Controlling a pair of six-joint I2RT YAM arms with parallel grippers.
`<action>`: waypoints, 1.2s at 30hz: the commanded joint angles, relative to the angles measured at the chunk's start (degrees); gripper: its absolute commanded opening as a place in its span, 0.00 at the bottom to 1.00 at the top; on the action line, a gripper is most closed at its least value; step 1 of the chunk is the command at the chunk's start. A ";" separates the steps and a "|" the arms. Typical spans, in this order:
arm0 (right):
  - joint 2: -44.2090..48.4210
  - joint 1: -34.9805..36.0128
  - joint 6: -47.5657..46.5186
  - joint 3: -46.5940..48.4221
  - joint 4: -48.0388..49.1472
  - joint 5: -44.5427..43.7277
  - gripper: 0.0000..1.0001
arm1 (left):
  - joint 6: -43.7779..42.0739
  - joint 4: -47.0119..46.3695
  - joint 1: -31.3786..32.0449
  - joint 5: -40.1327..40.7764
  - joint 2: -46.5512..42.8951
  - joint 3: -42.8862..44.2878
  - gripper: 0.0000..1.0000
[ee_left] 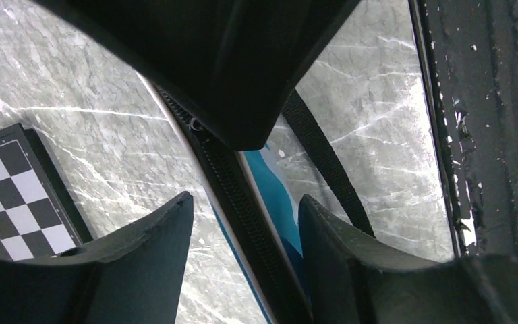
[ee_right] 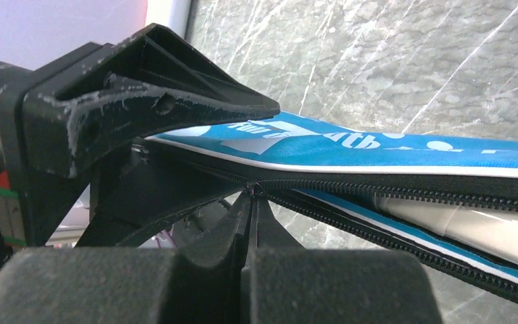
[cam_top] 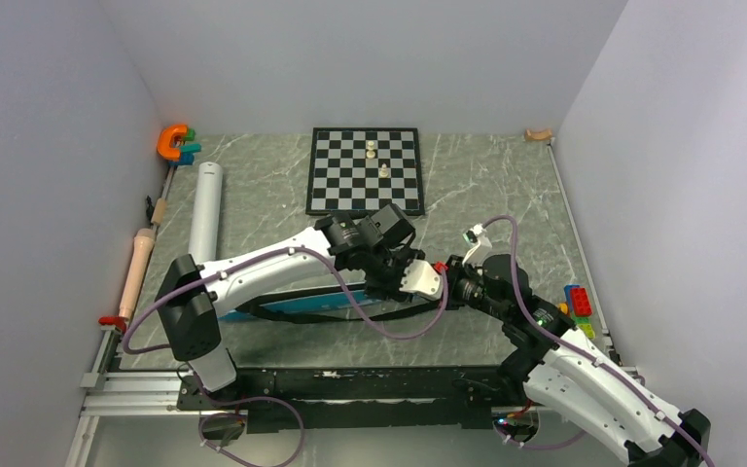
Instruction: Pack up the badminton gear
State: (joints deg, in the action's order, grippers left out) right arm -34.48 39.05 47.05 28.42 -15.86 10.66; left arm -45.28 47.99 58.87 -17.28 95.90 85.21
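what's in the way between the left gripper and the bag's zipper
Nothing visible. The left gripper hangs open astride the zipper of the blue bag, with only air between. The right gripper pinches the same zipper beside it, outside that gap.

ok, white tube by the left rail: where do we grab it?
Mid-length on the white tube, straight down from above, grip closing across its width. It lies flat, long axis running front to back, both round sides exposed. The rolling pin lies apart on its left, so clearance is likely enough.
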 commanded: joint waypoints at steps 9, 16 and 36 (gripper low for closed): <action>-1.76 0.05 -0.75 9.59 2.68 3.71 0.03 | -5.43 5.42 0.48 9.25 0.34 5.65 0.00; -5.76 0.11 -1.58 15.61 1.02 5.21 0.41 | -3.80 9.65 0.14 12.17 -1.07 13.08 0.00; -6.92 0.15 -15.94 46.60 -23.85 -8.07 0.56 | -2.16 14.51 -9.55 4.77 -16.62 12.52 0.00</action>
State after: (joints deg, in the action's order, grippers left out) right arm -41.91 39.00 37.08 68.01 -31.97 9.43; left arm -47.20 62.11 48.80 -9.39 85.58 100.40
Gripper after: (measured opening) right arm 0.593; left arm 0.047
